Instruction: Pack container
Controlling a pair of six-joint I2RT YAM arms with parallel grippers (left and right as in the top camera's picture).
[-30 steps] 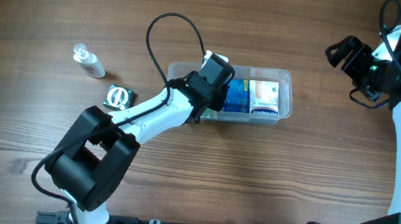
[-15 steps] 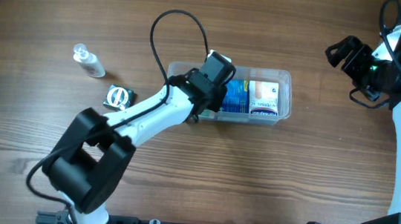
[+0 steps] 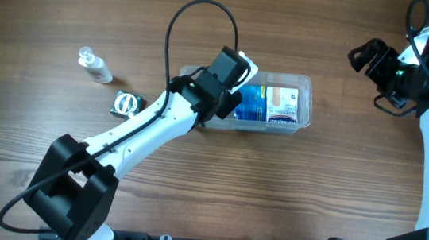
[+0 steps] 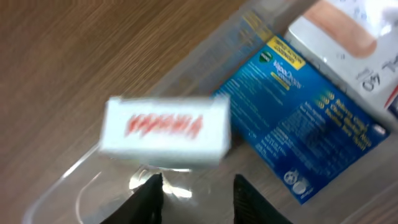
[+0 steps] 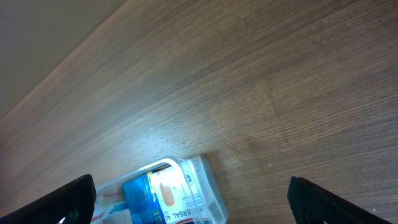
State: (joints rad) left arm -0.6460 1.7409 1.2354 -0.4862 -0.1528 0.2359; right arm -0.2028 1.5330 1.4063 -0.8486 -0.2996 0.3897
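1. The clear, colourless, shallow rectangular plastic container (image 3: 305, 82) with rounded corners lies near the middle of the brown wooden table (image 3: 310, 194), long side running left to right in the overhead view.
2. Contents: a blue flat cardboard box (image 4: 311, 130) with yellow and white print lies flat inside. Just beside it, at the container's right end, lies a white box printed with a tan adhesive strip (image 3: 284, 102).
3. A small white box with red lettering (image 4: 166, 132) shows over the container's left end in the left wrist view. It is blurred, and whether it rests on the floor cannot be told.
4. The left gripper (image 4: 196, 186) hangs over the container's left end. Its dark fingers (image 4: 149, 199) stand apart, and the small white box sits beyond the tips, not clamped.
5. The right gripper (image 3: 369, 58) is held well apart from the container, towards the table's right edge. Its fingers (image 5: 68, 196) are spread wide with nothing between them.
6. Outside the container, on the left: a small clear plastic bottle (image 3: 95, 65) lying on its side, and nearer the container a small black-and-white box (image 3: 127, 104).
7. A black cable (image 3: 202, 7) loops above the left arm.
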